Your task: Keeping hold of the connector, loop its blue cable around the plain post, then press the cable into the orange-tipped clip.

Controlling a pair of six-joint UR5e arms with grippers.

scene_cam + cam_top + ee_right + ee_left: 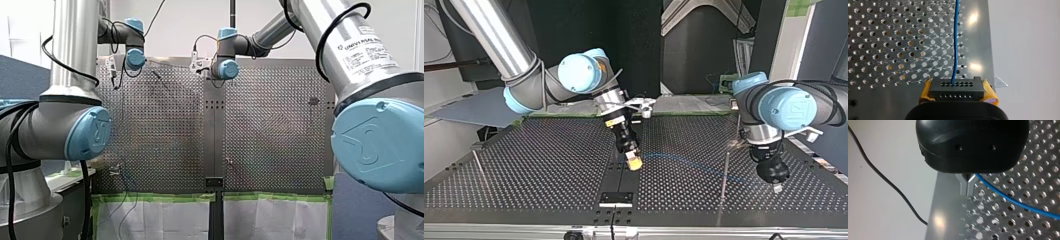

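Note:
My right gripper [957,92] is shut on the black connector [957,87], which sits between its yellow pads [990,93]. The blue cable [955,37] leaves the connector and runs ahead over the perforated plate. In the top view my right gripper [635,162] hangs low over the table's middle. From there the cable [684,161] stretches to the view's right, past the plain post [725,175], toward my left gripper [777,188]. Its metal fingers [965,185] are shut, with the cable [1010,200] coming out from between them. No orange-tipped clip can be made out.
A second thin post [479,167] stands near the top view's left edge. A small black plate [616,197] lies at the near middle of the perforated table [549,170]. A thin black wire [885,182] hangs off the table's side beside my left gripper.

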